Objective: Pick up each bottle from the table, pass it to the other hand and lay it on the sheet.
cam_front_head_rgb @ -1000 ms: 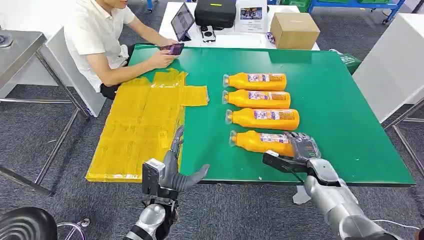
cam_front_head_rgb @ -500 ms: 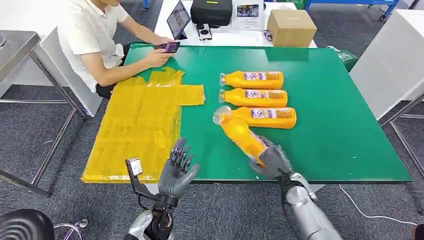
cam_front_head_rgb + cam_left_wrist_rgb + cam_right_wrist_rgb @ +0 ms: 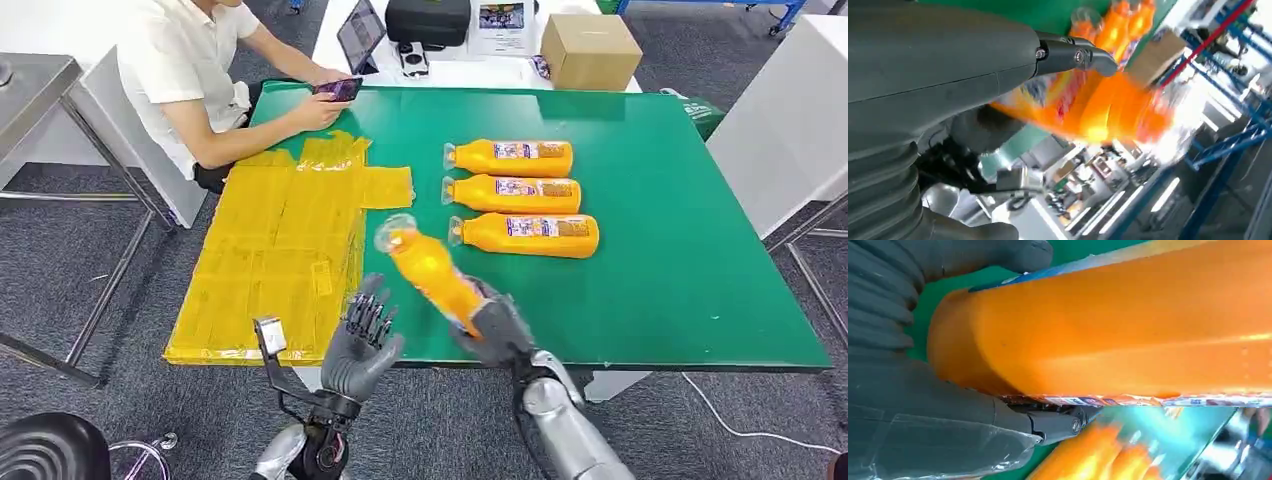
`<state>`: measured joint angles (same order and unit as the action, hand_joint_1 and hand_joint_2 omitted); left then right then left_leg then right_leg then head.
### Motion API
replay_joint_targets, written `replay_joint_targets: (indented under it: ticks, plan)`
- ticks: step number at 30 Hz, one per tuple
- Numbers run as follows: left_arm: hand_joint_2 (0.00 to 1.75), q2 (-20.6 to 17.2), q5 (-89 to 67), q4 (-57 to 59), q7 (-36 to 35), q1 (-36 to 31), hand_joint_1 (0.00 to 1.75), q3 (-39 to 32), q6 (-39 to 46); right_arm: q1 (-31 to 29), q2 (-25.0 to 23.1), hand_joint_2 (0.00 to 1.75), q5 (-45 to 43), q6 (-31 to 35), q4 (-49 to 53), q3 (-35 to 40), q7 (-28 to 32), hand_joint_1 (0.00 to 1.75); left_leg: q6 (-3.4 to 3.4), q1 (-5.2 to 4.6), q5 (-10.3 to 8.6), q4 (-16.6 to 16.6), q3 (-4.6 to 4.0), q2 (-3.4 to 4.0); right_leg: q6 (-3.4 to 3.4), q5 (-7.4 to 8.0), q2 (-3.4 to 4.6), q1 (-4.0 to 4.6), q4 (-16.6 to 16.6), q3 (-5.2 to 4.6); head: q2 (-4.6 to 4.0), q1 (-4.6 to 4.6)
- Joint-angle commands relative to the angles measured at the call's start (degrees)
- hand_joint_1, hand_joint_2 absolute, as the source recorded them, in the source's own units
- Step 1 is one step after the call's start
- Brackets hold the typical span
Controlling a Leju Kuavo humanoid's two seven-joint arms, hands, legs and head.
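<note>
The green table [image 3: 680,250] has lots of bare room on its right side and along the near edge. Three orange bottles [image 3: 515,193] lie in a row in the middle and block the way there. The yellow sheet [image 3: 270,250] on the left has nothing on it. A person's arm [image 3: 255,140] rests at its far corner. A box [image 3: 588,50] and a black case [image 3: 428,20] stand behind the table.
</note>
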<state>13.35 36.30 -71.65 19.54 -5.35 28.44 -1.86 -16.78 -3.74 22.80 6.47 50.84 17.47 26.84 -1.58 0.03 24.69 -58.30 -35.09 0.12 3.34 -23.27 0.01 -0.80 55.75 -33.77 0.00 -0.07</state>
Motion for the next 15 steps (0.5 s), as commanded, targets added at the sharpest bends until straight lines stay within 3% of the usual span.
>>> replay_joint_targets:
  ticks: [1, 5, 15]
  plan:
    - [1.75, -0.37, -5.39, 8.15, 2.78, -6.01, 0.0, 1.09, 11.44, -3.5, -3.9, 1.75, 3.15, 3.41, -3.68, 13.37, -0.34, 1.75, 0.13, 0.05, 0.08, 0.06, 0.25, 0.13, -0.18, -0.07, 0.13, 0.05, 0.01, 0.17, 0.0, 0.0]
    - [1.75, -0.09, -8.58, 11.15, 4.56, -8.06, 0.0, 1.05, 14.03, -2.62, -3.3, 1.75, 4.02, 3.84, -0.05, 17.42, -1.43, 1.75, 0.11, 0.05, 0.05, 0.05, 0.15, 0.01, -0.14, -0.09, 0.01, 0.03, 0.02, 0.11, 0.0, 0.02]
    - [1.75, 0.15, -8.67, 11.33, 4.58, -7.96, 0.0, 0.86, 13.82, -3.03, -3.01, 1.75, 3.57, 3.63, -0.01, 18.21, -1.73, 1.75, 0.09, 0.03, 0.02, 0.03, -0.02, -0.05, -0.11, -0.06, -0.04, 0.01, 0.02, -0.01, 0.0, 0.02]
